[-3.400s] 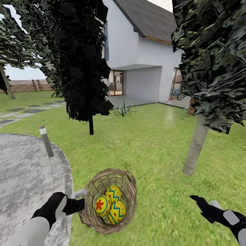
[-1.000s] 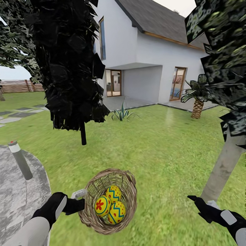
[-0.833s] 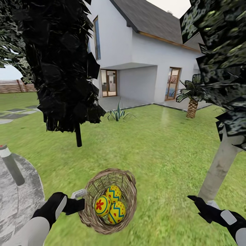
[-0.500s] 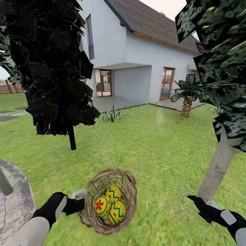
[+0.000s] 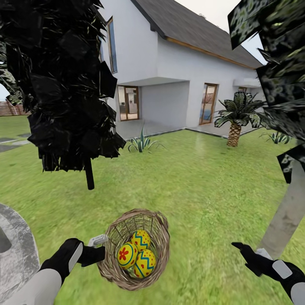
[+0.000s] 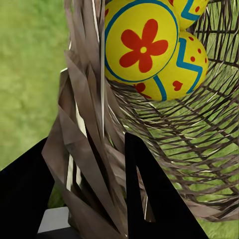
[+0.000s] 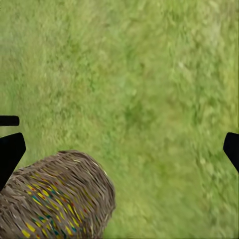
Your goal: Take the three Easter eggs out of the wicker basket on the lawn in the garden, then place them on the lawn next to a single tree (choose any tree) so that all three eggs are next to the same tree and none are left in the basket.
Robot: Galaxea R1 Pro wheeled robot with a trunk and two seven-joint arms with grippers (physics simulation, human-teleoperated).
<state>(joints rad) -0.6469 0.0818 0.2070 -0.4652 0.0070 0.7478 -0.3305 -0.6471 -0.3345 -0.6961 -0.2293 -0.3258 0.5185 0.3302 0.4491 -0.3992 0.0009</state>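
The round tan wicker basket [image 5: 157,237] hangs just above the lawn [image 5: 199,186], held by its rim in my left gripper [image 5: 100,248], which is shut on it. Three yellow Easter eggs [image 5: 127,255] [image 5: 141,239] [image 5: 145,263] lie inside. In the left wrist view the woven wall [image 6: 84,149] sits between the black fingers [image 6: 154,194], with the flower egg [image 6: 142,42] beyond. My right gripper [image 5: 248,253] is open and holds nothing, just in front of the pale grey trunk of the tree [image 5: 290,216]. Its wrist view shows the basket [image 7: 55,199] over grass.
A black-leaved tree with a thin dark trunk [image 5: 89,174] stands ahead on the left. A small palm [image 5: 234,134] and a spiky plant [image 5: 141,144] grow near the white house [image 5: 178,84]. Grey paving [image 5: 17,250] lies at the left edge.
The whole head view has shifted as the camera moved: paving and post slid out left, the pale trunk drifted right. Basket, eggs and both grippers keep their places in the picture.
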